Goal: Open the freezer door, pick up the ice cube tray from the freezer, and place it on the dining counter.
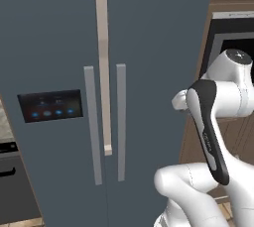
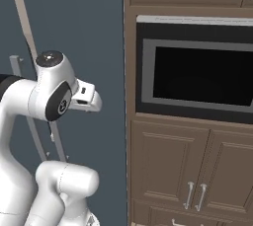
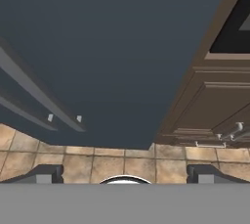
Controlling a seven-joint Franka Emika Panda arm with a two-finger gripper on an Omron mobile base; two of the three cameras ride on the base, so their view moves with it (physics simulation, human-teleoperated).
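The freezer door (image 1: 49,47) is the left slate-blue door, with a dark display panel (image 1: 49,106) of blue lights and a grey bar handle (image 1: 92,124). It is shut, as is the plain door (image 1: 158,37) beside it. My gripper (image 3: 125,175) hangs in front of the plain door, pointing down at the doors' lower ends and the floor. Its fingertips (image 3: 46,174) stand wide apart, open, with nothing between them. The ice cube tray is hidden behind the shut doors. The dining counter is out of view.
Brown cabinetry stands right of the fridge, with a built-in oven (image 2: 197,77) and lower cabinet doors (image 2: 168,170) with metal handles. A dark stove (image 1: 10,171) sits left of the fridge. Tan tiled floor (image 3: 73,162) lies below.
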